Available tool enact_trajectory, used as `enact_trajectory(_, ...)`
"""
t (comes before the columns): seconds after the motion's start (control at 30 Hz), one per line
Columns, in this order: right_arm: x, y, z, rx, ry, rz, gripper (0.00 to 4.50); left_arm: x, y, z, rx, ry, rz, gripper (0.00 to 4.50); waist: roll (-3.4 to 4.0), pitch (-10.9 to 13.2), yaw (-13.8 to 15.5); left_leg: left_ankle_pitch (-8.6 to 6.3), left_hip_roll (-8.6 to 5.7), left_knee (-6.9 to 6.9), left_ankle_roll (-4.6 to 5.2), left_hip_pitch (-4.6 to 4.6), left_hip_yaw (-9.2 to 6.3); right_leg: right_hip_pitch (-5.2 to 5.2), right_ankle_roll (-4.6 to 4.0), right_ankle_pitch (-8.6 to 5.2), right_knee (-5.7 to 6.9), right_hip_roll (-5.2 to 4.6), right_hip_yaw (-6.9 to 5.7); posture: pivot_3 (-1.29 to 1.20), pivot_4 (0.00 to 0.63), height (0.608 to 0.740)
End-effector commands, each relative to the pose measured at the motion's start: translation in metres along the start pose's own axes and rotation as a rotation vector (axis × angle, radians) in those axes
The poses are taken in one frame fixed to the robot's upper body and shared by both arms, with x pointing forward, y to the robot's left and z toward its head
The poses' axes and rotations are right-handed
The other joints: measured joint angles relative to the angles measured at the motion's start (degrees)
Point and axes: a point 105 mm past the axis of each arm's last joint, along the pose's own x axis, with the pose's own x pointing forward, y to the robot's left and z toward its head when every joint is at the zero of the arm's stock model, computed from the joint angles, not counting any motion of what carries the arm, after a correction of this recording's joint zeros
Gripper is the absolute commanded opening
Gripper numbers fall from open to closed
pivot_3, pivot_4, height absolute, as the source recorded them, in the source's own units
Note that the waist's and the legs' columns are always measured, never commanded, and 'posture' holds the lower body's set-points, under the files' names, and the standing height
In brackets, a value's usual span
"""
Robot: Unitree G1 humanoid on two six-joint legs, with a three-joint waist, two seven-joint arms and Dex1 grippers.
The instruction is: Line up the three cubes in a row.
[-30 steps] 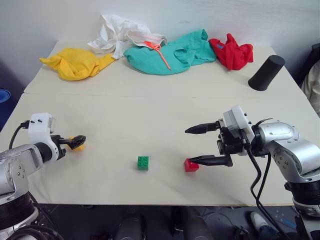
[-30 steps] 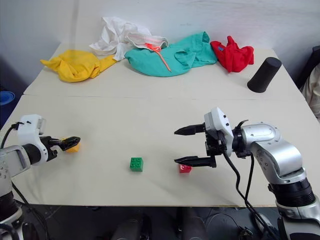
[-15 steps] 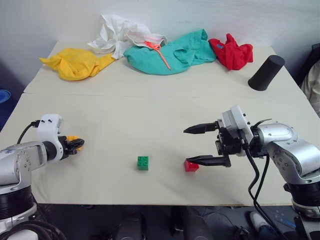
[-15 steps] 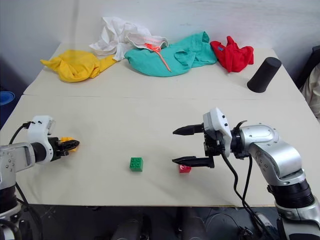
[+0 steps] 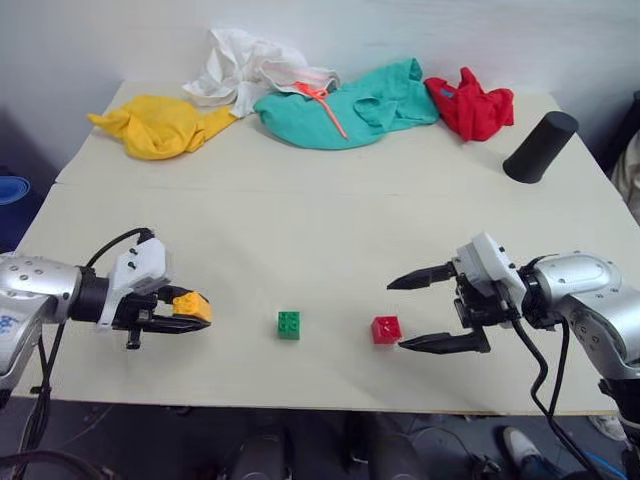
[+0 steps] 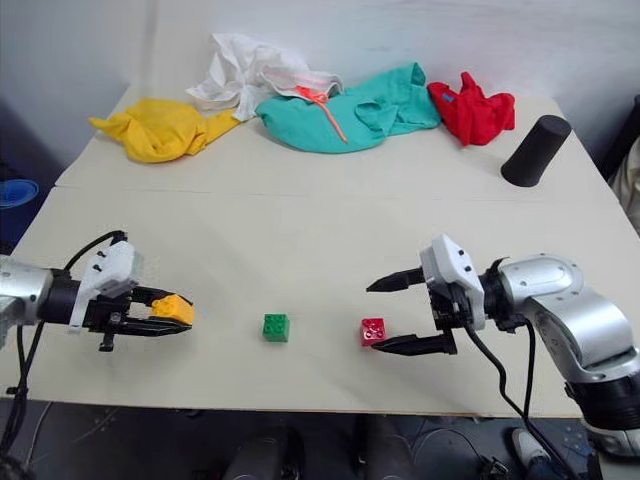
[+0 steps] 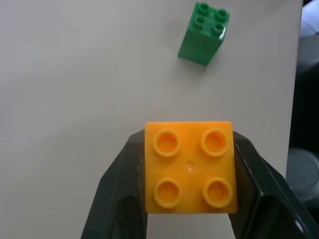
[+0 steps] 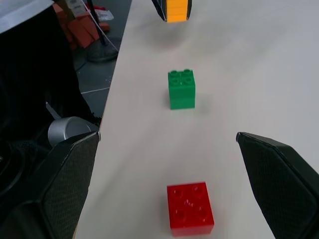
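From the head camera, three small plastic bricks with round bumps on top show near the front edge of a pale table. The green brick sits in the middle. The red brick sits to its right, a little apart. The orange-yellow brick is to the left of the green one, pinched between the two black fingers of the left gripper and held a bit above the table. The right gripper has its fingers spread wide with nothing in them, and the red brick lies just beside its lower fingertip. At the back of the table lie soft, crumpled cloths: a yellow cloth, a white cloth, a teal cloth and a red cloth. A black cylinder leans at the back right.

The left wrist camera looks down on the orange-yellow brick. Its four round bumps are plain to see, and its top is smooth and shiny. A black finger presses on each side. The green brick lies past it on the table.

The right wrist camera looks along the table. It shows the three bricks almost in one line: red closest, green next, orange-yellow farthest and held in the air. The wide-open black fingers look rough and dotted.
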Motion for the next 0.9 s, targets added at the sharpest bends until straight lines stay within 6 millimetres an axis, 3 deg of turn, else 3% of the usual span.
enact_trajectory(0.03, -0.010, 0.004, 0.007, -0.039, 0.005, -0.045, 4.50, 0.001, 0.000, -0.009, 0.126, 0.101, -0.090, 1.53, 0.00, 0.00, -0.01, 0.00, 0.01, 0.00, 0.01, -0.02, 0.02, -0.01, 0.02, 0.01, 0.03, 0.05, 0.00, 0.00, 0.150, 0.740)
enact_trajectory(0.13, -0.010, 0.009, 0.005, -0.033, 0.007, -0.059, 4.50, 0.002, 0.006, -0.021, 0.182, 0.163, -0.119, 1.53, 0.00, 0.00, -0.30, -0.02, 0.02, -0.01, 0.04, -0.03, 0.06, -0.01, 0.02, 0.01, 0.18, 0.10, -0.01, 0.00, 0.150, 0.740)
enact_trajectory(0.27, -0.009, 0.013, 0.005, -0.027, 0.001, -0.084, 4.50, 0.009, 0.017, -0.022, 0.248, 0.165, -0.119, 1.53, 0.00, 0.00, -0.22, -0.02, 0.04, 0.04, 0.04, -0.02, 0.06, -0.01, 0.03, 0.01, 0.16, 0.14, -0.01, 0.00, 0.150, 0.740)
enact_trajectory(0.57, -0.009, 0.012, 0.007, -0.031, -0.001, -0.103, 4.50, 0.022, 0.021, -0.026, 0.311, 0.173, -0.154, 1.53, -0.01, 0.00, -0.26, -0.04, 0.03, 0.06, 0.10, -0.04, 0.06, -0.01, 0.06, 0.03, 0.23, 0.13, 0.01, 0.00, 0.150, 0.740)
enact_trajectory(0.87, -0.016, 0.008, -0.001, -0.032, 0.036, -0.106, 4.50, 0.007, 0.018, -0.028, 0.288, 0.169, -0.110, 4.41, -0.01, 0.00, -0.35, -0.04, 0.04, 0.06, 0.10, -0.02, 0.05, -0.01, 0.06, 0.03, 0.24, 0.11, 0.02, 0.00, 0.150, 0.740)
enact_trajectory(0.9, -0.019, 0.007, -0.002, -0.032, 0.045, -0.110, 4.50, 0.002, 0.017, -0.028, 0.276, 0.172, -0.097, 4.46, -0.01, 0.00, -0.35, -0.04, 0.06, 0.06, 0.10, -0.02, 0.05, -0.01, 0.06, 0.03, 0.24, 0.11, 0.02, 0.00, 0.150, 0.740)
